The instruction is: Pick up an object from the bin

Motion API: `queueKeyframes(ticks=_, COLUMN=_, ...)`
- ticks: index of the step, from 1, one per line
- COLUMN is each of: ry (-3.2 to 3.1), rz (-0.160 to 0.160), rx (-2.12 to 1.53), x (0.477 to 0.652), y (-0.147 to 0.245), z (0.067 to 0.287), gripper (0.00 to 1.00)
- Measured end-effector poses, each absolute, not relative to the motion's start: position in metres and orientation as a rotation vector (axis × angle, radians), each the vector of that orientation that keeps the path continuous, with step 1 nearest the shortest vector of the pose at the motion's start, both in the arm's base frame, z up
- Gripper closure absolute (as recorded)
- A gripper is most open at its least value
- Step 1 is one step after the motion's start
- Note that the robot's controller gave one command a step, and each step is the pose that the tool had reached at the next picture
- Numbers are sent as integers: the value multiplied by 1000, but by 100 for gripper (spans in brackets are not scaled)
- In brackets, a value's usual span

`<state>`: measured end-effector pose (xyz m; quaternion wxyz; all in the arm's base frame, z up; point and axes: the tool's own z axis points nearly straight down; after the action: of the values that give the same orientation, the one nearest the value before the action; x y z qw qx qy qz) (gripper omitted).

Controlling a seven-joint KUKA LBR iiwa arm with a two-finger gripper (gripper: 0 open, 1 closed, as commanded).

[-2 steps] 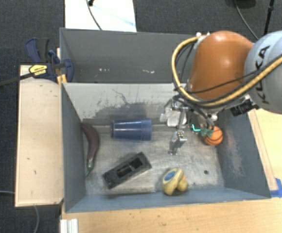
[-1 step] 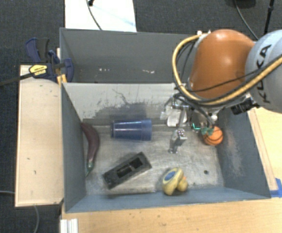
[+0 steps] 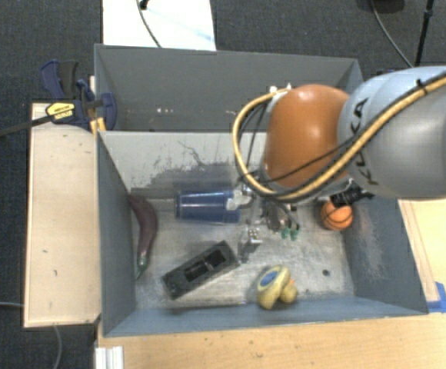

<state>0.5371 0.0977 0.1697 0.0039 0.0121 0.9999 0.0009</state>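
My gripper hangs low over the middle of the bin, under the arm's orange cover. A dark blue cylinder lies on its side just to the gripper's left, close to it or touching it. A black flat rectangular device lies slantwise below and left of the gripper, its upper end near the gripper's tip. A yellow roll-shaped thing with a blue-grey face rests near the front wall, below the gripper. Nothing shows held in the gripper.
A small orange ball sits to the gripper's right, partly behind the arm. A purple curved thing lies along the left wall. The arm and its cables cover the bin's back right part.
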Motion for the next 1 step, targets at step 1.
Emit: queueKeyframes(ticks=1, ry=3145, rz=1, rx=-2, x=534, y=113, z=136, gripper=0)
